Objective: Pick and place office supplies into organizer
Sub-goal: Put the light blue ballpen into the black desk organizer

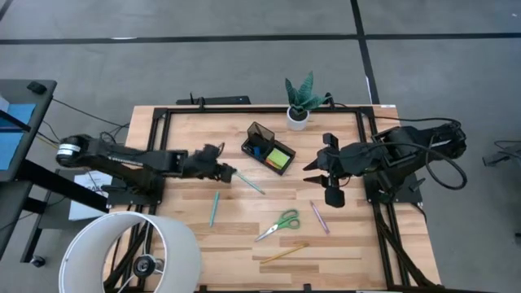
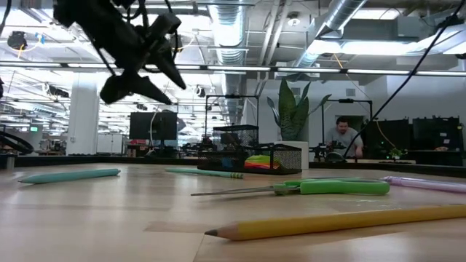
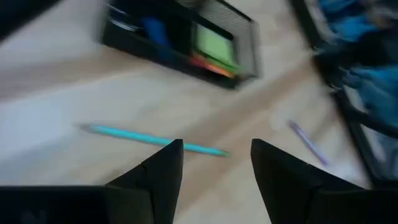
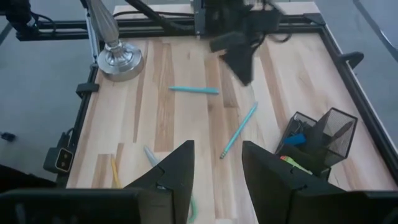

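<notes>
On the pale wooden slatted table [image 1: 187, 203], the small black wire-mesh organizer [image 1: 269, 149] sits near the far edge, just beside the white pot holding a green plant [image 1: 299, 103], and already holds a lime-green sticky-note pad [image 1: 279, 159] and a small blue item. The left gripper [image 1: 230, 172] hangs above the table left of the organizer, its two dark fingers parted and holding nothing, with a slim teal pen [image 1: 251, 185] lying just past its tips. The right gripper [image 1: 313, 172] hovers right of the organizer, fingers likewise spread and empty. A second teal pen [image 1: 214, 208], green-handled scissors [image 1: 278, 225], a pinkish-lilac pen [image 1: 319, 217] and a yellow pencil [image 1: 283, 253] lie well apart across the open near half, the pencil closest to the near edge. A white lampshade [image 1: 134, 252] overhangs the near-left corner.
</notes>
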`<act>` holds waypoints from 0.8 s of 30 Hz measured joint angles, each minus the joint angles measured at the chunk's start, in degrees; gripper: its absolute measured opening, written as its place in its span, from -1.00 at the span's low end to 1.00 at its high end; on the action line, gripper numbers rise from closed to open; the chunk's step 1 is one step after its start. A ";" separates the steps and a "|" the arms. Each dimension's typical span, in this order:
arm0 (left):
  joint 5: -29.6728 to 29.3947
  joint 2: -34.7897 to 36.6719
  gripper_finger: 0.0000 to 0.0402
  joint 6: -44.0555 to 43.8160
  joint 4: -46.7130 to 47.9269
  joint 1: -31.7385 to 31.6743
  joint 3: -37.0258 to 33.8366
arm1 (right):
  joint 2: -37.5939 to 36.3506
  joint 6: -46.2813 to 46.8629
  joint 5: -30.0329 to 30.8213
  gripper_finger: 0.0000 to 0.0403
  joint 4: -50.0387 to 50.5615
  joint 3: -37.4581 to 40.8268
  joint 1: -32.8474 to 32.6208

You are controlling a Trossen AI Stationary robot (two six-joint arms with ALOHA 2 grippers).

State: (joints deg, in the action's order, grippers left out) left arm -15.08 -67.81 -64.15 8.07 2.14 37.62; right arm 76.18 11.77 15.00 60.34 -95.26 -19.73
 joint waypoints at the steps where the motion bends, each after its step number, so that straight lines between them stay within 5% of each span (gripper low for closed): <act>1: 1.41 -0.46 -0.12 -0.34 -0.96 0.56 -0.91 | 0.00 0.03 -0.02 -0.37 0.00 0.00 0.00; 14: 11.96 -14.41 -0.47 -3.62 10.53 1.88 2.49 | 0.00 0.22 -0.09 -0.37 -1.93 0.00 -0.52; 24: 11.61 -17.26 -0.30 -3.33 14.89 1.08 3.02 | 0.00 0.11 -0.11 -0.37 -2.23 0.00 -0.52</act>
State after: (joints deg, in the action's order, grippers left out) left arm -3.46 -85.07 -67.48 22.95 3.22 40.64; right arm 76.18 11.88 14.90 58.11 -95.26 -20.25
